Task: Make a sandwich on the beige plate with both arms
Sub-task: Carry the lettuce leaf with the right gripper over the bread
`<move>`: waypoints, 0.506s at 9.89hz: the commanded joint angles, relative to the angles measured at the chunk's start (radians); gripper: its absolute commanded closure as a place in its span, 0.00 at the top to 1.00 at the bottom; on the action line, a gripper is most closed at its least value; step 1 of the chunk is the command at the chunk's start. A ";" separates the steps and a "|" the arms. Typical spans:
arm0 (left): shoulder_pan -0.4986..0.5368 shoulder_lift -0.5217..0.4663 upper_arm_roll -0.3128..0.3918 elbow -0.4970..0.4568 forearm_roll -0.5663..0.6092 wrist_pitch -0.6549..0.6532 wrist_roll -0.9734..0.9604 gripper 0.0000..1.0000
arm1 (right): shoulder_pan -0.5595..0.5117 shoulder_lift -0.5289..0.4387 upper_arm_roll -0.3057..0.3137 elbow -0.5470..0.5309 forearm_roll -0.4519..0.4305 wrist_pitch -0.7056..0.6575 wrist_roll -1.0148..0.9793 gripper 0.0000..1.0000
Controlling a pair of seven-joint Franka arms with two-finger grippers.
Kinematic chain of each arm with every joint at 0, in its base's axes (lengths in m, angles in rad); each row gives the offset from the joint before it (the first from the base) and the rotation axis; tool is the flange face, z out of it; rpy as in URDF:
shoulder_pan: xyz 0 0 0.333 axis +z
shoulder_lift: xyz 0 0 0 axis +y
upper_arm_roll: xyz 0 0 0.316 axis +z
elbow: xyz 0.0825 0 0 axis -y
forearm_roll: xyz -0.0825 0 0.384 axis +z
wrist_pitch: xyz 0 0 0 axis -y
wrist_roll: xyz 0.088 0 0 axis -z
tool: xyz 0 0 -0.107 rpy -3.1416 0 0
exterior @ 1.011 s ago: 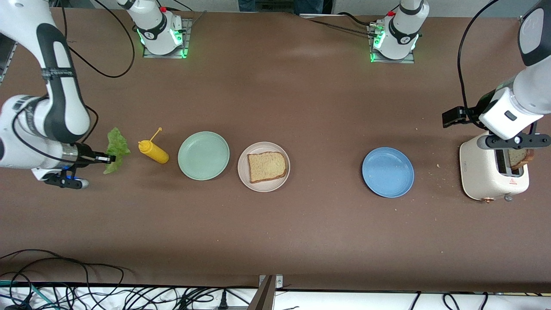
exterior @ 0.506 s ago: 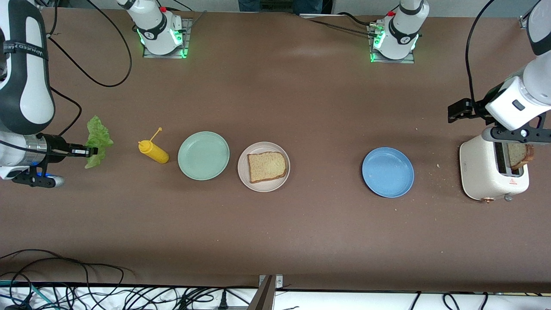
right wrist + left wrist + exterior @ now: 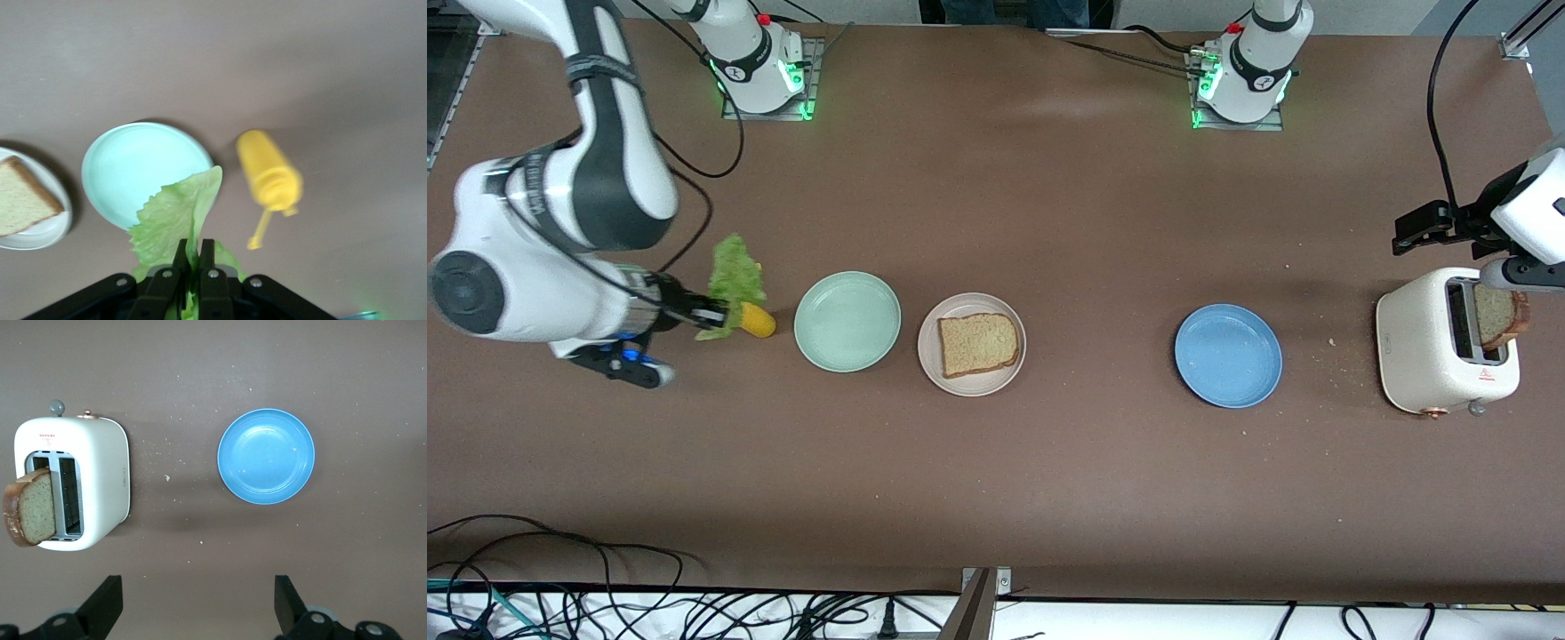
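The beige plate (image 3: 963,385) lies mid-table with one slice of toasted bread (image 3: 978,343) on it. My right gripper (image 3: 717,318) is shut on a ruffled green lettuce leaf (image 3: 735,276) and holds it over the yellow mustard bottle (image 3: 760,323). The right wrist view shows the fingers (image 3: 180,257) pinching the leaf (image 3: 177,217), with the beige plate (image 3: 41,233) at its edge. A second bread slice (image 3: 1498,316) sticks up tilted from the white toaster (image 3: 1423,347). My left gripper (image 3: 1522,274) is open and empty above the toaster (image 3: 100,480).
A mint-green plate (image 3: 847,321) lies between the bottle and the beige plate. A blue plate (image 3: 1228,356) lies between the beige plate and the toaster. Crumbs lie around the toaster. Cables hang along the table edge nearest the front camera.
My right gripper has carried the lettuce from the table's end to over the mustard bottle. My left gripper has shifted a little, and the toast stays in the toaster.
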 commanded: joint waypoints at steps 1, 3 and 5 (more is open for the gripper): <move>0.006 0.000 -0.004 0.015 -0.012 -0.006 0.042 1.00 | 0.084 0.016 -0.005 0.010 0.056 0.077 0.150 0.00; 0.009 0.003 -0.001 0.015 -0.008 -0.006 0.110 1.00 | 0.164 0.055 -0.004 0.005 0.065 0.166 0.289 0.00; 0.034 0.025 -0.004 0.022 -0.014 -0.004 0.098 1.00 | 0.268 0.132 -0.005 0.005 0.062 0.307 0.456 0.00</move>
